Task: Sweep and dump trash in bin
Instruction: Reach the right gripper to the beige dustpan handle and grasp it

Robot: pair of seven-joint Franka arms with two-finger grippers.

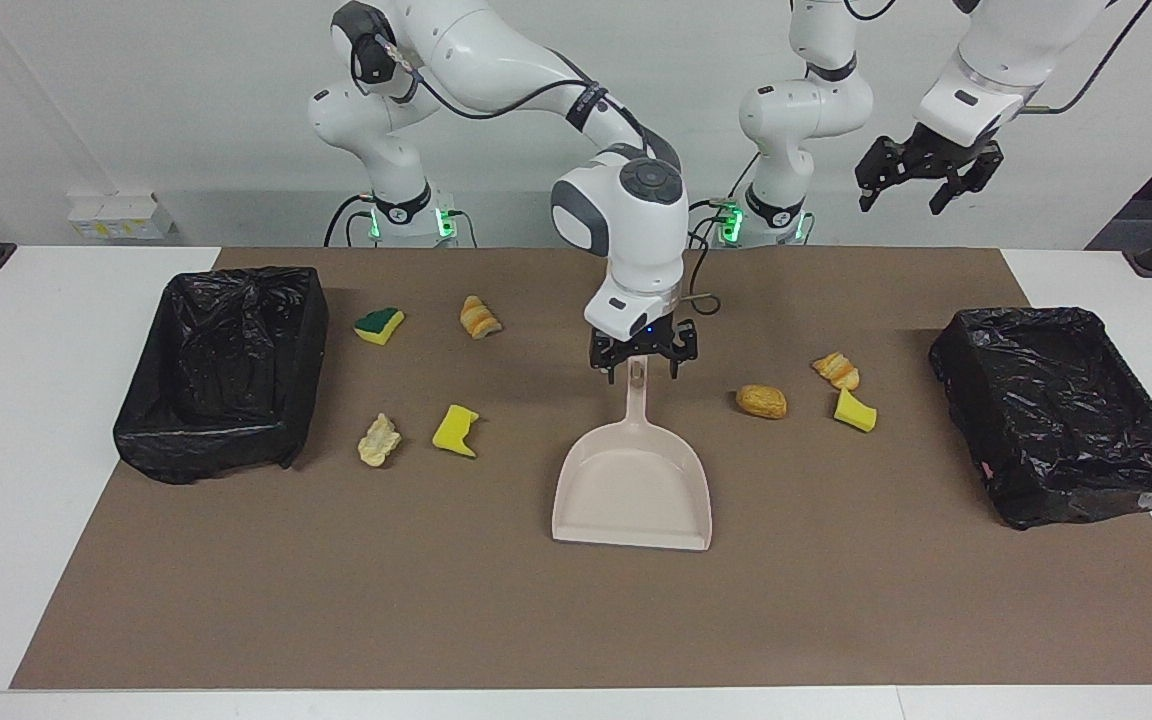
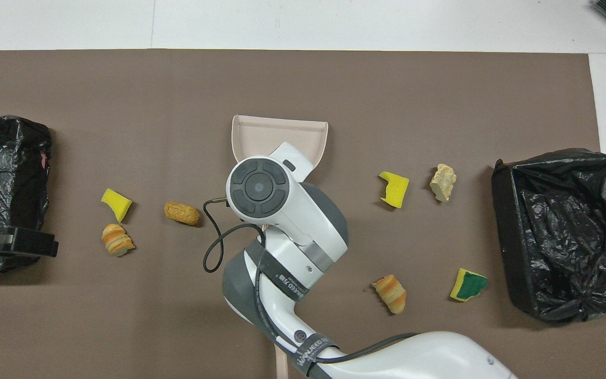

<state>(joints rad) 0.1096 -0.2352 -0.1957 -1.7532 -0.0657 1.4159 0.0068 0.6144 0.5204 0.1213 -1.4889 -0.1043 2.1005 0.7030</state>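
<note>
The beige dustpan (image 1: 633, 490) lies mid-mat with its handle toward the robots. My right gripper (image 1: 641, 368) is low over the handle's end, open, one finger on each side of it. Trash scraps lie on the mat. Toward the right arm's end are a green-topped sponge (image 1: 378, 324), a bread lump (image 1: 479, 317), a pale lump (image 1: 378, 440) and a yellow sponge (image 1: 455, 430). Toward the left arm's end are a tan lump (image 1: 761, 401), a bread lump (image 1: 837, 370) and a yellow sponge (image 1: 854, 411). My left gripper (image 1: 929, 185) waits high, open and empty.
A black-lined bin (image 1: 216, 450) stands at the right arm's end of the mat, another bin (image 1: 1076, 500) at the left arm's end. Only the tip of the beige brush handle (image 2: 281, 366) shows in the overhead view, under the right arm.
</note>
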